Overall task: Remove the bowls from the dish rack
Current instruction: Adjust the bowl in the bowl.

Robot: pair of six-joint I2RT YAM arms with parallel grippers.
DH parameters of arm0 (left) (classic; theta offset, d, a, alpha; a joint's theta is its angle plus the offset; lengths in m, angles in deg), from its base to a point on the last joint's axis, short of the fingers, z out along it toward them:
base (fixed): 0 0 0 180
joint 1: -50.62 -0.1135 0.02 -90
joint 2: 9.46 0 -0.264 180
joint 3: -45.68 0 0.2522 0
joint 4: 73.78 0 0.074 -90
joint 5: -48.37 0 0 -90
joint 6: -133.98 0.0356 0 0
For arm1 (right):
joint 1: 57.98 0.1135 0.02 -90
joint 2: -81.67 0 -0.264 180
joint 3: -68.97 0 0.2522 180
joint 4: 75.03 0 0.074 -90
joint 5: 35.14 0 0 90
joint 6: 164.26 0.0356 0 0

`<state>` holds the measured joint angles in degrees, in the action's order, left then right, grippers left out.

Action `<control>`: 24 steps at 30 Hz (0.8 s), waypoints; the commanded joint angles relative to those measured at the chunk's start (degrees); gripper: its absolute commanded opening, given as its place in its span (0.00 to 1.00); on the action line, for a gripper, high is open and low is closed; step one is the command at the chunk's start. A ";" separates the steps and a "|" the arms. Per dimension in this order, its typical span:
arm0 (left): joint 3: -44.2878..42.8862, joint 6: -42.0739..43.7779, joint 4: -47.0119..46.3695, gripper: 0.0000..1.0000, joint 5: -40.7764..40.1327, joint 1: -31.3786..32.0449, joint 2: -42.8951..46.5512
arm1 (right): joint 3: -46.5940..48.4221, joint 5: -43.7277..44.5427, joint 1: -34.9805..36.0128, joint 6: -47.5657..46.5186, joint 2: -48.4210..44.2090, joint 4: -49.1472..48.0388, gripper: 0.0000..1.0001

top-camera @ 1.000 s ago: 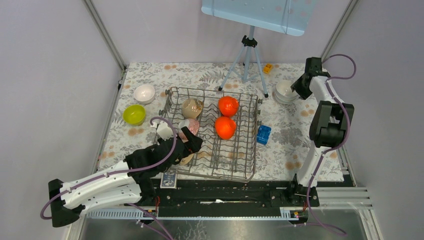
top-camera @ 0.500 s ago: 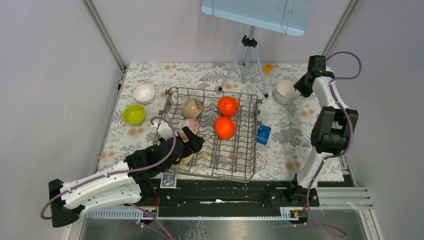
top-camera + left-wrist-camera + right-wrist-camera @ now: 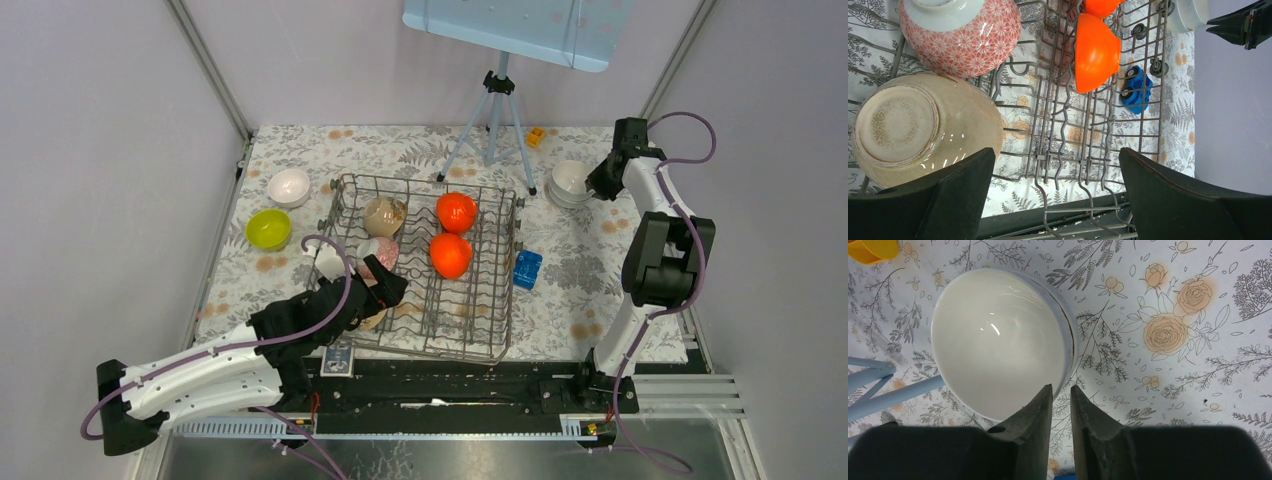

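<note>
The grey wire dish rack (image 3: 465, 305) sits mid-table and holds two orange-red bowls (image 3: 456, 211) (image 3: 450, 255), a beige bowl (image 3: 383, 214) and a red-patterned pink bowl (image 3: 378, 252). My left gripper (image 3: 385, 292) hangs wide open over the rack's near left corner. In the left wrist view a second beige bowl (image 3: 923, 132) lies beside its left finger, outside the empty gap (image 3: 1055, 160). My right gripper (image 3: 1061, 387) hovers at the rim of stacked white bowls (image 3: 998, 340) on the table at the far right (image 3: 570, 182). Its jaws are narrowly apart and hold nothing.
A white bowl (image 3: 289, 186) and a lime bowl (image 3: 268, 228) stand on the table left of the rack. A blue block (image 3: 527, 268) lies right of it. A tripod (image 3: 495, 120) stands behind, with a small orange block (image 3: 536, 136) nearby.
The right gripper's jaws have narrowed to a thin gap and its wrist has shifted slightly beside the white bowls. The left arm has not moved.
</note>
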<state>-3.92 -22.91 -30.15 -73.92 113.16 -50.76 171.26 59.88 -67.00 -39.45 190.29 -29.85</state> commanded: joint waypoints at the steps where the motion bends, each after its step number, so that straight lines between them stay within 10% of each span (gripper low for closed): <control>1: -0.27 0.14 -1.40 0.99 0.13 -0.23 0.10 | -0.11 -0.46 -0.12 -0.41 0.13 -0.17 0.25; 24: -0.31 0.32 -1.54 0.99 -0.23 -0.20 -0.42 | 0.34 -0.25 -0.12 -1.31 1.90 -0.13 0.16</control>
<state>-3.92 -22.89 -30.15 -73.95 113.16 -51.22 171.26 59.79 -67.00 -39.87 190.92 -29.92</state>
